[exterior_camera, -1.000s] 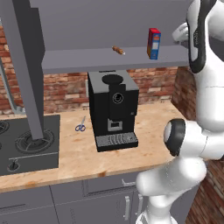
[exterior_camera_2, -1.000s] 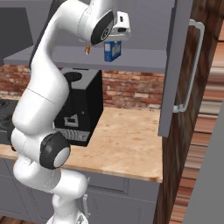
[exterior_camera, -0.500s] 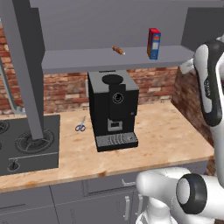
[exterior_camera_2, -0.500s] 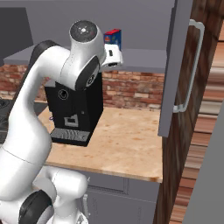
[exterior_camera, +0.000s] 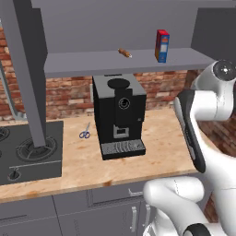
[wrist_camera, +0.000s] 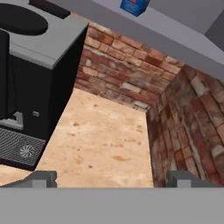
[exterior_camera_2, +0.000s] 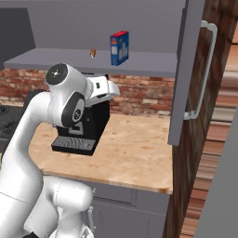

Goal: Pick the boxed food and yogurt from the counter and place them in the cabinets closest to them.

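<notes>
The gripper (wrist_camera: pixel 111 178), its jaws spread wide and empty, hangs over the counter (wrist_camera: pixel 105 144) beside the coffee machine (wrist_camera: pixel 30 83); the boxed food (exterior_camera_2: pixel 119 48) stands upright above it on the open cabinets' shelf (exterior_camera_2: pixel 139 62).

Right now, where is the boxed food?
The boxed food stands upright on the open upper cabinet's grey shelf, right of a small brown item and above the black coffee machine.
</notes>
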{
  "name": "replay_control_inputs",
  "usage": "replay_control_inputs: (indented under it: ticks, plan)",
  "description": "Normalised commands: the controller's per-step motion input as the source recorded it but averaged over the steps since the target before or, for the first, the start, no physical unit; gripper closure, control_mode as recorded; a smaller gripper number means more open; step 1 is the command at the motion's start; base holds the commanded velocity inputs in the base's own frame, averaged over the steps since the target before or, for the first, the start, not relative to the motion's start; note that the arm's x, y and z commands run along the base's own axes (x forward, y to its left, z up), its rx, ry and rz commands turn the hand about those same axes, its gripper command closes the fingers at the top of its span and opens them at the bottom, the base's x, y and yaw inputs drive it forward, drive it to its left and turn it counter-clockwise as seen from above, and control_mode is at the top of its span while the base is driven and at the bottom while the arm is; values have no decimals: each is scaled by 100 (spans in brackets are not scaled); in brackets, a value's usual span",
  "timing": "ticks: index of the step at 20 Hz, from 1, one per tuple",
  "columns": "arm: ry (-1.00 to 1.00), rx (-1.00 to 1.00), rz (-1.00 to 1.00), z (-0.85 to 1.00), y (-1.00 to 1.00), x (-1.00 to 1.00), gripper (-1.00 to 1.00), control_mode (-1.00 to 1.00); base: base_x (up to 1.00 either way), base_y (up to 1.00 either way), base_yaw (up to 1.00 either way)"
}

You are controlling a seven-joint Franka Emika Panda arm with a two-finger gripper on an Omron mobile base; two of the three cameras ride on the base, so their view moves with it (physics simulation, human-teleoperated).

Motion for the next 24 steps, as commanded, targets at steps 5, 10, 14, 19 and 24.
replay_control_inputs:
  ticks: [5, 10, 14, 19, 24]
  plan:
    - [0, 0, 0, 0, 0, 0, -100, -100, 0, 0, 0]
    - [0, 0, 0, -1, 0, -4, -100, 100, -33, -4, 0]
    - [0, 0, 0, 0, 0, 0, -100, 100, -79, -19, 0]
    - [0, 0, 0, 0, 0, 0, -100, 100, -79, -20, 0]
    - [0, 0, 0, 0, 0, 0, -100, 100, -53, -7, 0]
